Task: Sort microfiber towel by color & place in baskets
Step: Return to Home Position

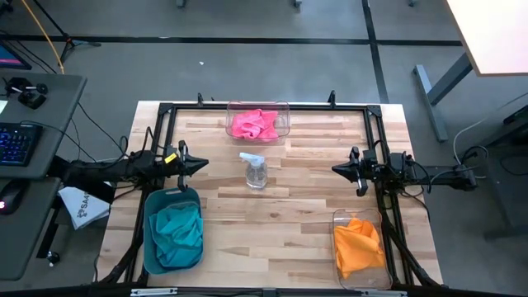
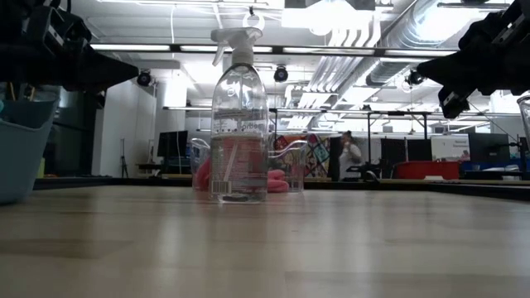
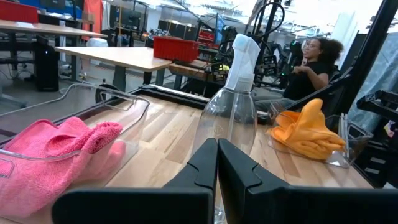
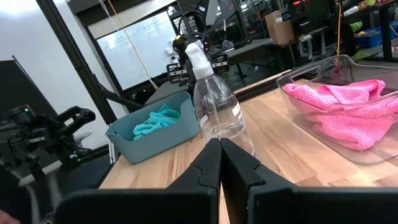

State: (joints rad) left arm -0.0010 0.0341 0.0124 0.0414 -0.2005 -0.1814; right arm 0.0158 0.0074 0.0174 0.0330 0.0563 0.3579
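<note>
Left gripper (image 1: 200,165) and right gripper (image 1: 336,169) hang over the table (image 1: 280,223), empty, fingers pressed together. Teal-blue towels (image 1: 176,231) lie in the teal basket (image 1: 149,247), pink towels (image 1: 254,124) in the far clear basket (image 1: 285,107), orange towels (image 1: 358,246) in the near clear basket (image 1: 339,217).

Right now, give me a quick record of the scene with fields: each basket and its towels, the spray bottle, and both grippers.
far clear basket: holds pink towels
teal basket: near left, holds teal-blue towels
near-right clear basket: holds orange towels
spray bottle: upright, centre, between the two grippers
left gripper: shut, empty, raised, pointing at the bottle
right gripper: shut, empty, raised, pointing at the bottle
loose towels: none in view
</note>
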